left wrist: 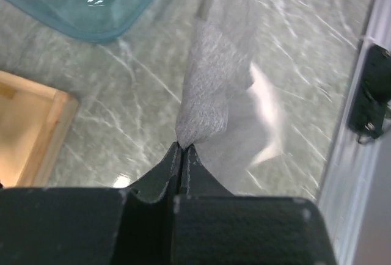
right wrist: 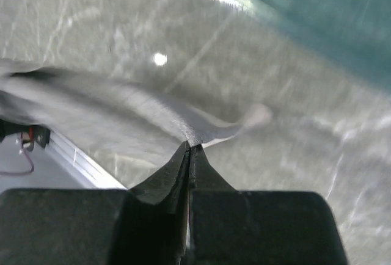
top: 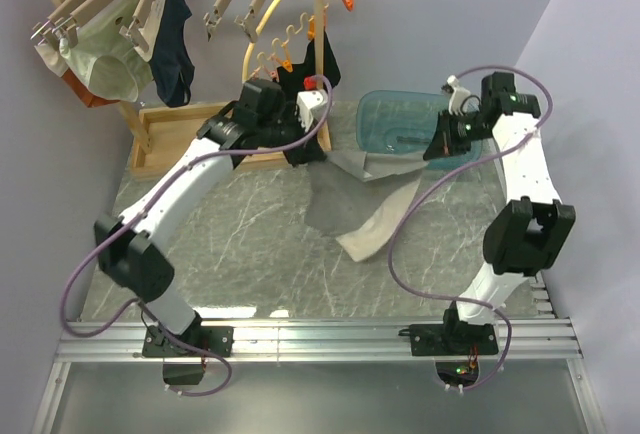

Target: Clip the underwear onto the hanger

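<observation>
Now the left gripper [left wrist: 182, 147] is clamped on the underwear [top: 375, 222] at its 10 o'clock corner. The right gripper [right wrist: 190, 148] pinches the 2 o'clock corner.

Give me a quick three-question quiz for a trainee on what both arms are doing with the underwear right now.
1. True or false: the left pincer is shut on the underwear.
2. Fill in: the blue-green tub sits toward the table's far ____ side.
3. Multiple choice: the right pincer grips A) the underwear, B) the tub, C) nothing.
Key: 1 true; 2 right; 3 A.
</observation>
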